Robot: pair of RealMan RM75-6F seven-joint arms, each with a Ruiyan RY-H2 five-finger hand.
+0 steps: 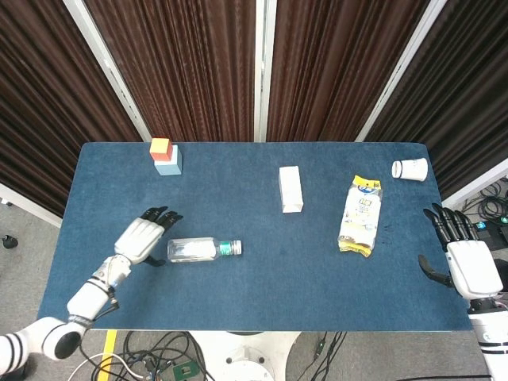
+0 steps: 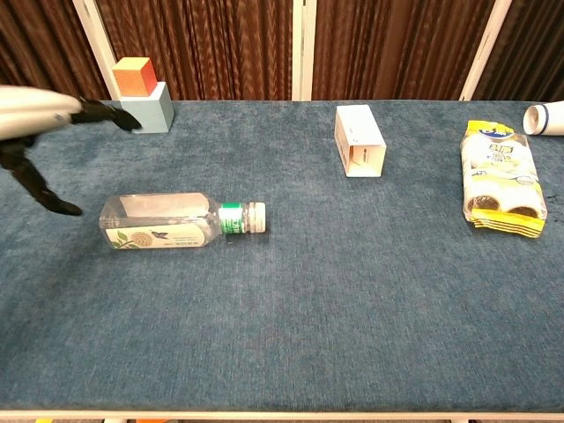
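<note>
Blue table [image 1: 262, 286] edge: only the head view shows the right hand [image 1: 464, 262], spread, holding nothing.

Left hand [image 2: 35, 132] and white cup [image 2: 548, 118] both cut by chest-view edges; bottle [image 1: 203, 249] label too small.

A lab: curtained backdrop [image 1: 198, 63], floor cables [image 1: 159, 349], blue test table [image 1: 262, 294].
</note>
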